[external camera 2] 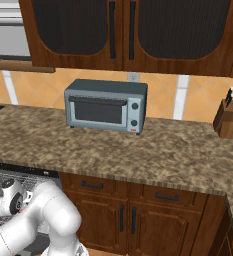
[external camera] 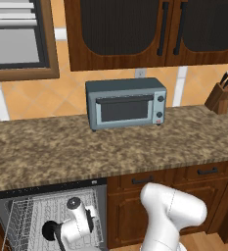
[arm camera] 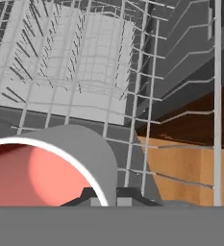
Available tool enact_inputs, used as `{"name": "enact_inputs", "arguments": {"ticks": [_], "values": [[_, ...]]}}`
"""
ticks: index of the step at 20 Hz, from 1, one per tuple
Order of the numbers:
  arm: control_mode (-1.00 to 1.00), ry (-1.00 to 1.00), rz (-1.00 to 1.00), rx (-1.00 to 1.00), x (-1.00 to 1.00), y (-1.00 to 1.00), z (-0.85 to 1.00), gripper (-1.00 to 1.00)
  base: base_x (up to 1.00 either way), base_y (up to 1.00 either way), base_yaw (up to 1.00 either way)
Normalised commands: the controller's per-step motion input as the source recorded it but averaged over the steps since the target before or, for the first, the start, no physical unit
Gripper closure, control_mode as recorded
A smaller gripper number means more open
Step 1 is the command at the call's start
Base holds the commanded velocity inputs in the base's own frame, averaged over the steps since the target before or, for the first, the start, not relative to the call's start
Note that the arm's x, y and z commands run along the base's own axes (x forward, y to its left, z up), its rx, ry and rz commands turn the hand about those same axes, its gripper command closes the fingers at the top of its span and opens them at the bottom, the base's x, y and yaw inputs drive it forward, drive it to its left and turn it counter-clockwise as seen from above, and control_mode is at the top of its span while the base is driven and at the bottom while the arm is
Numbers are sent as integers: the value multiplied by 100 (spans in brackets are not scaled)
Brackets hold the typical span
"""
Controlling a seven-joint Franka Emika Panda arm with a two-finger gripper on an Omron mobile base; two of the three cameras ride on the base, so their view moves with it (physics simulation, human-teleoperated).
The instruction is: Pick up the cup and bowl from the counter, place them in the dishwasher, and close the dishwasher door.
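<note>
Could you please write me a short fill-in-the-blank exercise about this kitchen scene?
1. The cup at the gripper is ____ inside.
2. The toaster oven stands on the ____.
3. The arm reaches down into the dishwasher, above its white wire ____.

Missing words: pink-red; counter; rack

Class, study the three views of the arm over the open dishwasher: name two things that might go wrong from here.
1. The light grey cup with pink-red inside sits at the claw, over the white wire rack; released here, it may tip between the tines.
2. The arm reaches low under the brown speckled counter; lifting out, it might strike the front edge.
</note>
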Motion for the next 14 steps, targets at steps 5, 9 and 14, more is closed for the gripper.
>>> {"name": "enact_inputs", "arguments": {"ticks": [5, 9, 14], "values": [[-100, 0, 4, -1, 5, 8, -60, 100, 0, 0, 0], [-100, 0, 4, 0, 14, 7, -46, 100, 0, 0, 0], [-100, 0, 1, 0, 2, 13, -7, -100, 0, 0, 0]]}}
